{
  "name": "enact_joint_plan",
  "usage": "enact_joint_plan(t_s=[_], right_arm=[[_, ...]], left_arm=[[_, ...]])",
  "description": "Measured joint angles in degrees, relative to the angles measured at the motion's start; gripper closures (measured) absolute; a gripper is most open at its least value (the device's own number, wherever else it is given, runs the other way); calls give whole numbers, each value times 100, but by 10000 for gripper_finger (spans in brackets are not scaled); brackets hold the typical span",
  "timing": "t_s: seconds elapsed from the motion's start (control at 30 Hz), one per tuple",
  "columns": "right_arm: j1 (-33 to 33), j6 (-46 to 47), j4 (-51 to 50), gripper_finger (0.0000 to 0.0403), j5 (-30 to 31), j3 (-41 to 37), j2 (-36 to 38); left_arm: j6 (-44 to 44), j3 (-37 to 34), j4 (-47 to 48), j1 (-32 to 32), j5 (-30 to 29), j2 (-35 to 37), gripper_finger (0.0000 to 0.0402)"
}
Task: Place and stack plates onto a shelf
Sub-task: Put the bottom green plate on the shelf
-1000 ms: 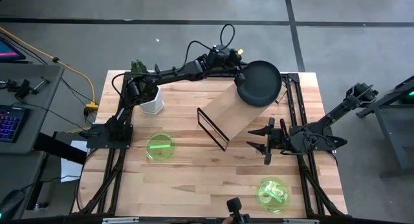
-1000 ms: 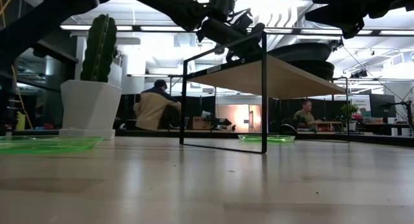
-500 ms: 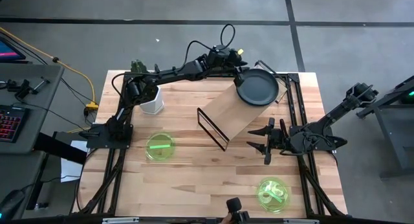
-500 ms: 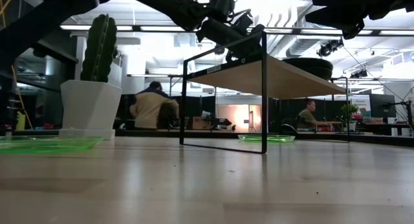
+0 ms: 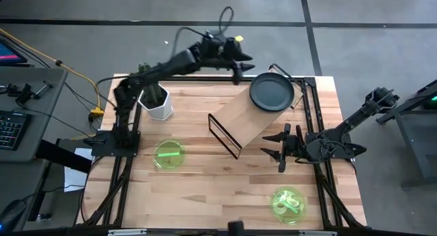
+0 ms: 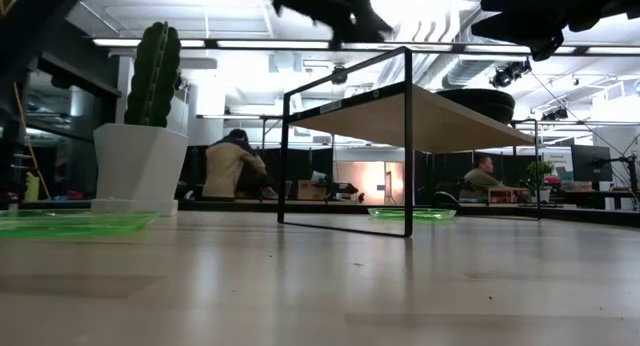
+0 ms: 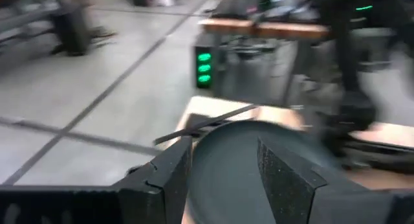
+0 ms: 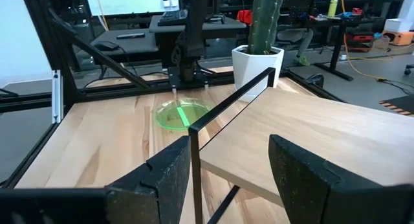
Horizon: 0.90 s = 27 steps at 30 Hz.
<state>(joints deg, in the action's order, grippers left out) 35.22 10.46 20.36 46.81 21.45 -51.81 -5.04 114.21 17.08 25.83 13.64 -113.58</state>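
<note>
Overhead, left end effector [image 5: 239, 64] hovers beside plates [image 5: 272, 92].

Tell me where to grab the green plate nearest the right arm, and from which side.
Take the green plate by its raised rim, on the edge facing the right hand. It lies flat on the table, so only the rim likely offers a pinch, approached from above.

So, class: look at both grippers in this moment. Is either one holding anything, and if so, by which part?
Nothing is held. The left gripper is open beside the dark plates stacked on the shelf. The right gripper is open and empty beside the shelf.
</note>
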Motion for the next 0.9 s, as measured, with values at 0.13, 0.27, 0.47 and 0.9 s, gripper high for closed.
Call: enact_joint_plan(t_s=[0.13, 0.27, 0.47, 0.9], right_arm=[[2, 0, 16, 208, 39, 1, 1], [2, 6, 46, 208, 44, 0, 0], [2, 139, 45, 208, 55, 2, 1], [0, 109, 22, 208, 52, 0, 0]], left_arm=[[-8, -2, 991, -57, 1016, 702, 244], [-343, -266, 1591, -436, 1279, 1359, 253], [-334, -2272, 315, -1214, 802, 2692, 270], [386, -7531, -3219, -2529, 182, 5813, 286]])
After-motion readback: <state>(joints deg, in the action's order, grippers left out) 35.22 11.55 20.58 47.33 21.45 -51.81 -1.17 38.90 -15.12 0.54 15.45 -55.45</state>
